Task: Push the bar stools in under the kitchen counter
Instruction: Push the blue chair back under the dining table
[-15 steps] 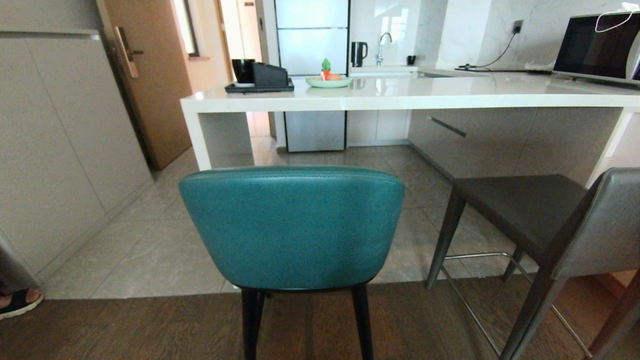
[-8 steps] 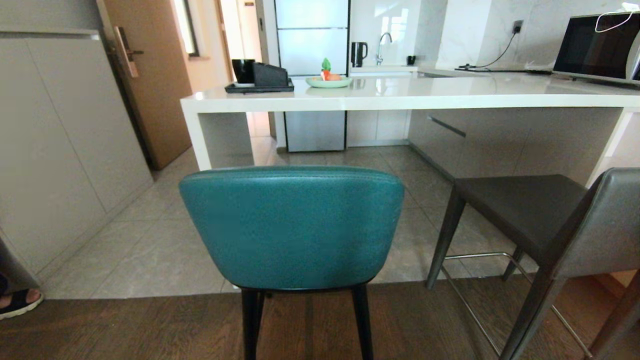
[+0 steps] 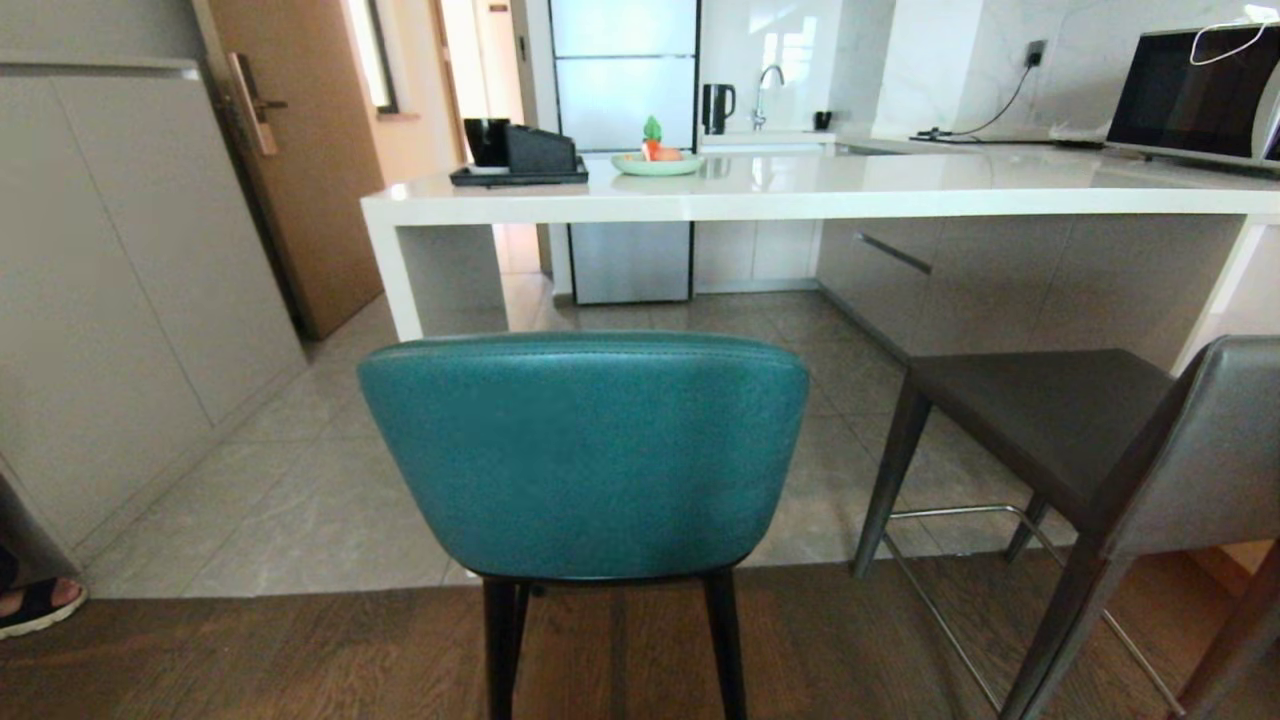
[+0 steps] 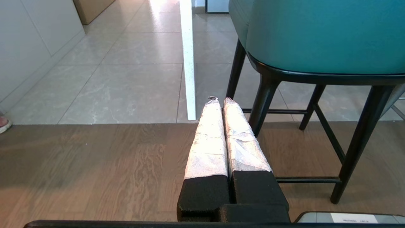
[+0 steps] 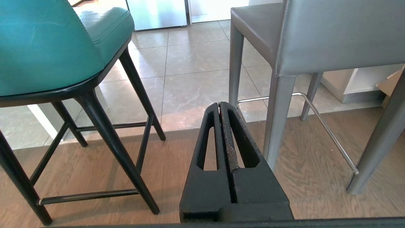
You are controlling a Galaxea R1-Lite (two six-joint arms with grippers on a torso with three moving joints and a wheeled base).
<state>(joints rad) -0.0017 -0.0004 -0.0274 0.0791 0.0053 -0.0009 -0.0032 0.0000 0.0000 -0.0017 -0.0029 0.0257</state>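
A teal bar stool (image 3: 590,450) with thin black legs stands right in front of me, its back toward me, well short of the white kitchen counter (image 3: 800,195). To its right stands a grey bar stool (image 3: 1100,440) with grey metal legs, also out from the counter. Neither arm shows in the head view. My left gripper (image 4: 220,100) is shut and empty, held low over the wooden floor beside the teal stool's (image 4: 316,34) legs. My right gripper (image 5: 219,104) is shut and empty, low between the teal stool (image 5: 47,44) and the grey stool (image 5: 332,34).
On the counter sit a black tray with a cup (image 3: 518,160), a green plate (image 3: 657,163) and a microwave (image 3: 1190,95). A cabinet wall (image 3: 110,300) runs along the left. A person's sandalled foot (image 3: 35,600) shows at the far left floor edge.
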